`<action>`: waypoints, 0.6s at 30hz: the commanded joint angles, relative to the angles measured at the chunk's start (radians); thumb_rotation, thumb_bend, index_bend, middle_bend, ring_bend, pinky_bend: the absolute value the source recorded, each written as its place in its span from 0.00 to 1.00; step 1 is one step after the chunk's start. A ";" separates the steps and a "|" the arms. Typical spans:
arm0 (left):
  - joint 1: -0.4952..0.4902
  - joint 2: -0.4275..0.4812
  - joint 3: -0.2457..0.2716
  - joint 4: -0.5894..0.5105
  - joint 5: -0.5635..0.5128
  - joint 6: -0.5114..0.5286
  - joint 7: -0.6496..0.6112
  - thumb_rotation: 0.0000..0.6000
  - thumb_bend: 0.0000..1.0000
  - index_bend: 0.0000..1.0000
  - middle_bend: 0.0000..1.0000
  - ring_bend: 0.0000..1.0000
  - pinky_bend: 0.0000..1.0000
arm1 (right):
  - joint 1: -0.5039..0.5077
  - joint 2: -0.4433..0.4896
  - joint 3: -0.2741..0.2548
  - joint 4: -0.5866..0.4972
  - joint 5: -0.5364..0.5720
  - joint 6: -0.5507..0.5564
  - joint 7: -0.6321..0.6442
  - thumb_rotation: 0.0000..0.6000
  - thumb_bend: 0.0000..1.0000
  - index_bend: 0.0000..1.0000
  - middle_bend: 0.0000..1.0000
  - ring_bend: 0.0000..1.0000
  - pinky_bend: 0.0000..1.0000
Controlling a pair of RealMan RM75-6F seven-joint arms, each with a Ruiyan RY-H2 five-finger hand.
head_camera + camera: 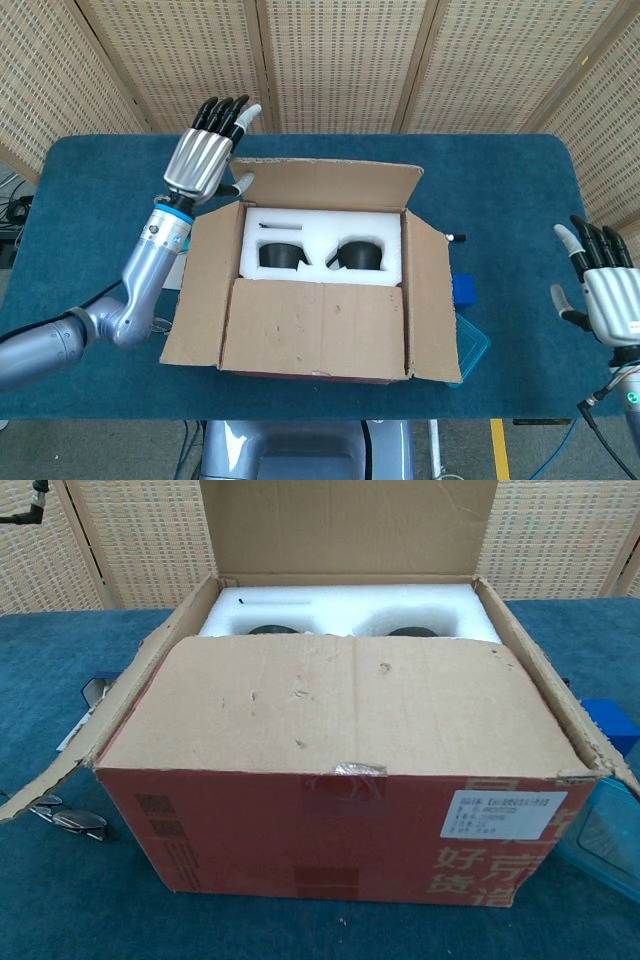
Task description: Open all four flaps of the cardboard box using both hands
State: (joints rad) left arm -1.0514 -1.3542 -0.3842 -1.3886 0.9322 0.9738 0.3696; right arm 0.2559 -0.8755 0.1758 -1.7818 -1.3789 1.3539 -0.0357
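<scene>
The cardboard box (318,372) sits mid-table. Its back flap (330,185) stands raised and leans away from me; in the chest view the same back flap (345,525) is upright. The near flap (315,330) lies flat over the front half. Both side flaps, left (195,290) and right (432,300), are folded outward. White foam (325,222) with two dark recesses shows inside. My left hand (205,152) is up behind the box's back left corner, fingers spread, thumb beside the back flap's left edge. My right hand (603,290) hovers open, far off to the right.
A blue block (463,290) and a clear blue container (475,345) lie against the box's right side. Glasses (70,820) lie on the cloth by the left flap. A small dark item (455,238) sits behind the right flap.
</scene>
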 commanded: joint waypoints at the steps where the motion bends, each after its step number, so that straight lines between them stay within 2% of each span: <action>1: -0.021 -0.023 -0.006 0.034 -0.027 -0.015 0.021 0.86 0.33 0.00 0.00 0.00 0.00 | -0.001 0.002 0.000 -0.001 0.001 0.001 0.000 1.00 0.47 0.02 0.00 0.00 0.00; 9: -0.058 -0.061 0.007 0.114 -0.085 -0.037 0.099 0.86 0.33 0.00 0.00 0.00 0.00 | -0.005 0.011 -0.001 -0.004 0.002 0.001 0.003 1.00 0.47 0.02 0.00 0.00 0.00; 18: -0.069 -0.070 0.018 0.152 -0.121 -0.043 0.145 0.86 0.33 0.00 0.00 0.00 0.00 | -0.003 0.016 -0.002 -0.011 0.002 -0.008 0.000 1.00 0.47 0.02 0.00 0.00 0.00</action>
State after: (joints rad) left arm -1.1203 -1.4227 -0.3679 -1.2415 0.8146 0.9312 0.5124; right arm 0.2528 -0.8592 0.1736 -1.7930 -1.3767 1.3460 -0.0355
